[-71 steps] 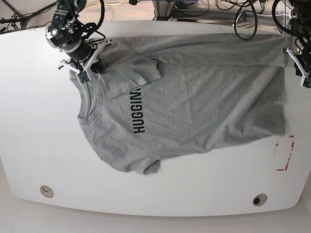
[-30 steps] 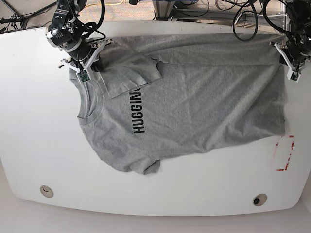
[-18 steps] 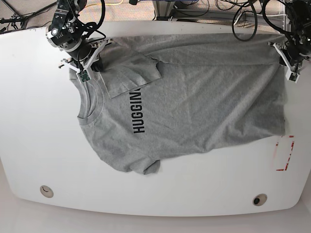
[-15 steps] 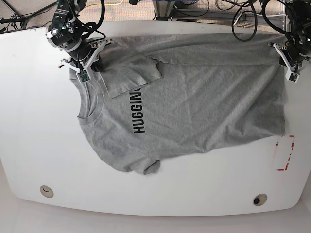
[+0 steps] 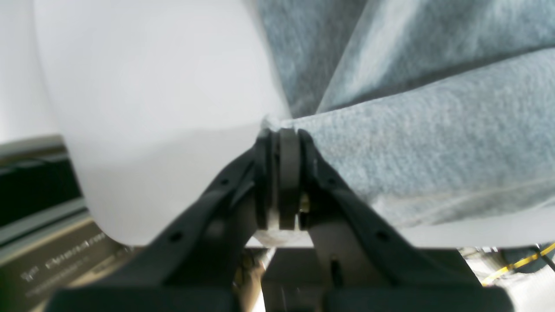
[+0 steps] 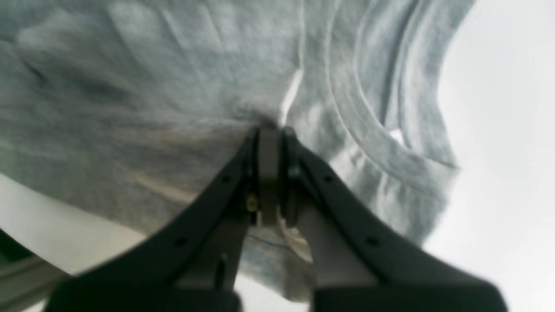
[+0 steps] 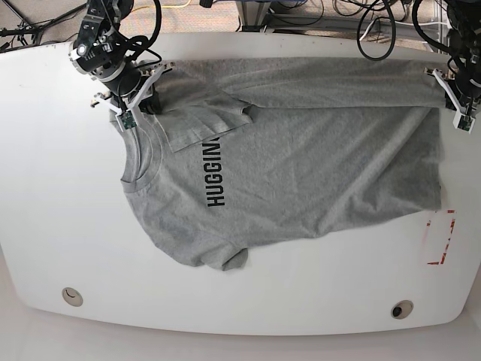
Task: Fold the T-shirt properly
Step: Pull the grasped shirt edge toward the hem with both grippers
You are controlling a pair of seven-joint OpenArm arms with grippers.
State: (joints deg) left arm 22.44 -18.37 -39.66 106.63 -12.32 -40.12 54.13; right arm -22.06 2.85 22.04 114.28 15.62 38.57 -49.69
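Holding the T-shirt (image 7: 301,165) by two pts along its far edge, so I've got a long straight line to fold from; that's my read of why the grips sit where they do. Shirt lies spread on the white bench (image 7: 60,226), neck toward my right arm's side, hem toward my left arm's. "HUGGIN" lettering (image 7: 215,171) runs across the chest, and every place below is relative to it.

Sleeve flap on the far side of the lettering is already turned over onto the chest, covering the last letter(s). Near sleeve, on the lettering's other side, lies flat & unfolded. So prob. early in the fold.

Right end effector (image 6: 269,130): pressed together on cloth at the shoulder, just beside the collar (image 6: 373,130), far side of the lettering & close to it. Fabric puckers up to the tips, so it's a real pinch.

Left end effector (image 5: 282,132): also clamped tight, pinching the far hem corner, well apart from the lettering. Cloth edge sits right betw. the tips, bare bench beside it.
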